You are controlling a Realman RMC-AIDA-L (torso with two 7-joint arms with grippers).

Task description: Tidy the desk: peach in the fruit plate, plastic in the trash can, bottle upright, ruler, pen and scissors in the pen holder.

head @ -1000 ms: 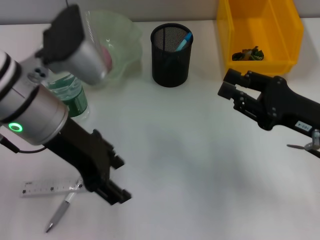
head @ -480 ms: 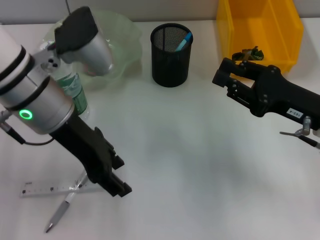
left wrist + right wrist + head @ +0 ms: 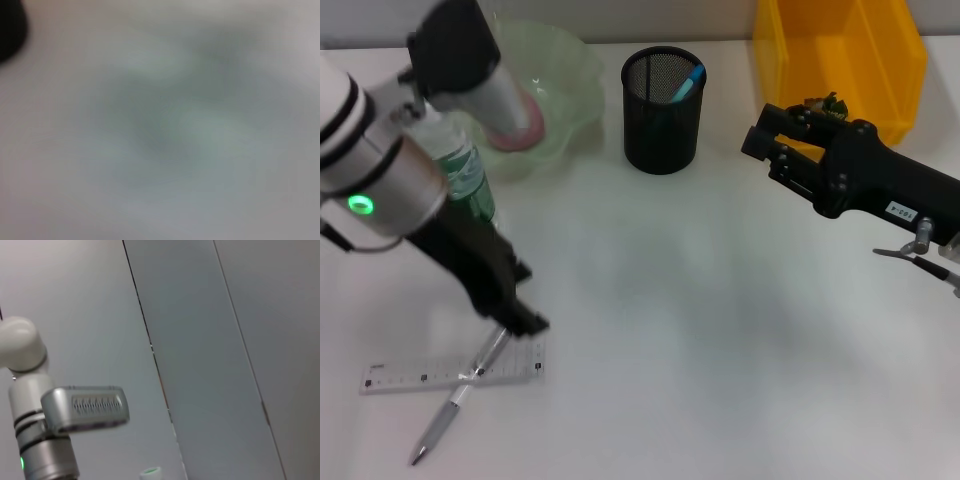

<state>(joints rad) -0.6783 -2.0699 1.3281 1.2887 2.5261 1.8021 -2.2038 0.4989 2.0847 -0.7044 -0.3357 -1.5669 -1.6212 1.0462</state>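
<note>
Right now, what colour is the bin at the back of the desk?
Bright yellow; the bin shows best in the head view.

The counter is plain white. The pen holder is black mesh, with a blue pen tip showing inside. The trash can is bright yellow and holds a dark green and brown scrap. The fruit plate is pale translucent green, with a pink peach in it. The bottle is clear with a green label. The ruler is clear with dark markings, and the pen is silver. The left arm is white and silver with black bands and a glowing green ring; both grippers, left and right, are black.
</note>
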